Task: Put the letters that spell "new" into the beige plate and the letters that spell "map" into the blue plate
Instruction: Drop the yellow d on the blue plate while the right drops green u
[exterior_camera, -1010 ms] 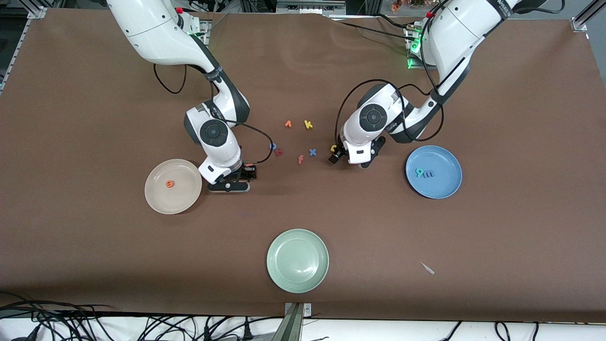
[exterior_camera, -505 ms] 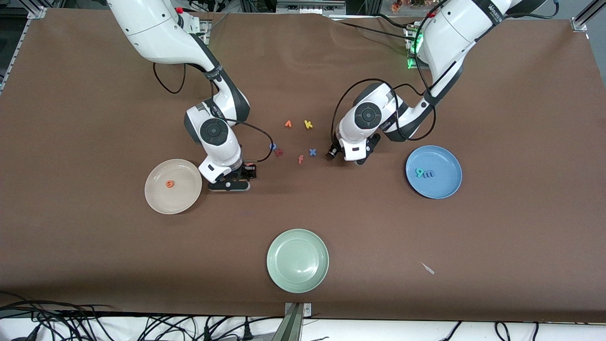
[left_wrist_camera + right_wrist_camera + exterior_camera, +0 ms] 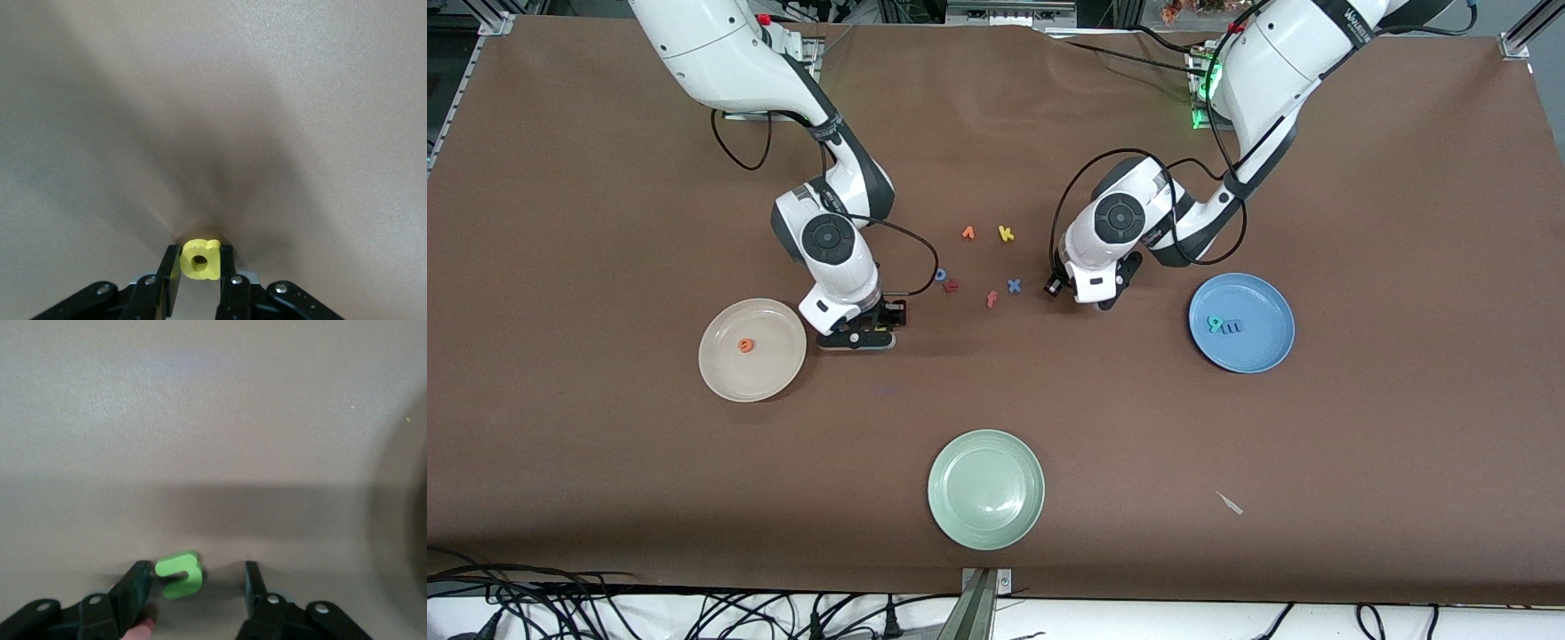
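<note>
Now the left gripper (image 3: 200, 287) has pinched tight on the yellow "p" (image 3: 201, 259), which lay loose by its fingers 1 s ago; in the front view it sits centre-right of frame and the letter is hidden under the wrist. Right gripper (image 3: 193, 587) has crept slightly up-frame since then, low over the table (image 3: 605, 178) beside the beige plate (image 3: 720, 378) at centre-left; jaws apart, straddling the green "n" (image 3: 179, 573) w/o gripping it, seen only in the right wrist view. Orange "e" (image 3: 745, 345) lies in the beige plate; teal "a" (image 3: 1214, 324) & periwinkle "m" (image 3: 1231, 327) lie side by side in the blue plate (image 3: 1272, 351) at mid-right. Letters look like chunky matte foam; plates are round, shallow, smooth. Table cover is brown, matte, faintly wrinkled. Pale green plate (image 3: 960, 516) sits bottom centre. Loose letters, incl. yellow "k" (image 3: 1006, 234), cluster mid-frame.
</note>
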{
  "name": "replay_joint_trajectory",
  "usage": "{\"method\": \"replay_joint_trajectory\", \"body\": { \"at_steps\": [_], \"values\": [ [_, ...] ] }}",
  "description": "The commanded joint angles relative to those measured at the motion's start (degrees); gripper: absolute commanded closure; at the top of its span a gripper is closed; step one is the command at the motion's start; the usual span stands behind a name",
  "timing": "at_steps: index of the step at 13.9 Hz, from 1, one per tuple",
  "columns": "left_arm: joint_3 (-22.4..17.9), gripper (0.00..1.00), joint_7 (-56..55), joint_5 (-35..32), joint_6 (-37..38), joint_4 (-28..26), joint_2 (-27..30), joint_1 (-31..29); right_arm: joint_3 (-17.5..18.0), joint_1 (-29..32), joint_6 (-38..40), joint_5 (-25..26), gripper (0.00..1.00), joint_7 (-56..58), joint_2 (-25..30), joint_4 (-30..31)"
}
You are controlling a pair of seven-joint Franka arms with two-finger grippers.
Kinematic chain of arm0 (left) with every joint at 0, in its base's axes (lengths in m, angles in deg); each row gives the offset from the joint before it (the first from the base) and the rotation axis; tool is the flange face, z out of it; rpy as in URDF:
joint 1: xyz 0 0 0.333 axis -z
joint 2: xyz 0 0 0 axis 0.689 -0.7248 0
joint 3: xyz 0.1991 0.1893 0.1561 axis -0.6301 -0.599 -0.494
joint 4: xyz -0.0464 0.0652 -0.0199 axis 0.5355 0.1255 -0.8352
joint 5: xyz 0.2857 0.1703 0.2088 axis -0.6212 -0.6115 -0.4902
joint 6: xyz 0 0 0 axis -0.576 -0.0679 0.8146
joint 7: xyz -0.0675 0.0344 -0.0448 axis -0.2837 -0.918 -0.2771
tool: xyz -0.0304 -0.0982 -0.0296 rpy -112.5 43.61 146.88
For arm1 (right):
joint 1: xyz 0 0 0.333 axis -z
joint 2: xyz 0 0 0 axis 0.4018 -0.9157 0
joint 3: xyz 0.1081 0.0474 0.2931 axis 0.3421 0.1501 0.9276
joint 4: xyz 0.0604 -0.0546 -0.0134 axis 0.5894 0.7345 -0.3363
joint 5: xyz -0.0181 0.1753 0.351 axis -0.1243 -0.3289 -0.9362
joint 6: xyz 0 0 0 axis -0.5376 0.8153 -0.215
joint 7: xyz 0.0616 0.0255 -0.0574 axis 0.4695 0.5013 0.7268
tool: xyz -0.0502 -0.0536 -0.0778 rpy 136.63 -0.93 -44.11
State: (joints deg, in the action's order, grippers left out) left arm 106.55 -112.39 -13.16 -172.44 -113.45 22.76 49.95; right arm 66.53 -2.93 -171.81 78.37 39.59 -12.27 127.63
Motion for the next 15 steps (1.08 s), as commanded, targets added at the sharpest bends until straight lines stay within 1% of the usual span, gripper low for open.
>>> {"method": "replay_joint_trajectory", "body": {
  "at_steps": [1,3,4,5,6,7,10,11,13,15],
  "values": [
    [-0.2,0.89,0.2,0.0,0.0,0.1,0.3,-0.2,0.3,-0.3,-0.8,0.9,0.36,-1.1,1.3,2.4],
    [-0.2,0.89,1.5,-0.1,2.6,0.8,2.5,-1.5,0.3,-0.8,-0.8,0.9,0.41,-1.1,1.2,2.1],
    [-0.1,0.89,3.4,-0.1,6.1,1.5,3.3,-2.2,0.2,-0.9,-0.9,0.9,0.44,-1.1,1.0,2.0],
    [-0.1,0.89,6.2,-0.1,9.7,2.3,4.6,-2.9,0.1,-0.8,-1.6,1.0,0.53,-0.9,0.7,1.9],
    [0.0,0.89,9.1,-0.1,13.4,3.3,6.0,-4.1,0.1,-0.8,-2.2,1.0,0.56,-0.9,0.5,1.9],
    [-0.1,0.89,12.6,-0.1,17.6,4.5,7.0,-4.8,0.1,-0.8,-2.2,1.0,0.62,-0.8,0.5,1.9],
    [-0.3,0.89,24.8,-0.2,27.9,8.6,8.5,-8.8,0.0,-0.8,-2.2,1.1,0.86,-0.5,0.5,2.0],
    [-0.4,0.89,28.9,-0.2,31.0,10.1,8.7,-10.2,-0.3,-0.8,-2.1,1.1,0.86,0.5,0.5,2.0],
    [-0.5,0.89,39.2,-3.0,36.0,12.2,8.7,-15.3,-2.1,-0.6,-1.6,1.0,0.86,4.8,1.5,1.9],
    [-0.5,0.88,47.5,-6.8,36.7,11.9,8.7,-19.5,-2.9,-0.5,1.3,1.0,0.86,6.5,3.4,1.2]
  ]
}}
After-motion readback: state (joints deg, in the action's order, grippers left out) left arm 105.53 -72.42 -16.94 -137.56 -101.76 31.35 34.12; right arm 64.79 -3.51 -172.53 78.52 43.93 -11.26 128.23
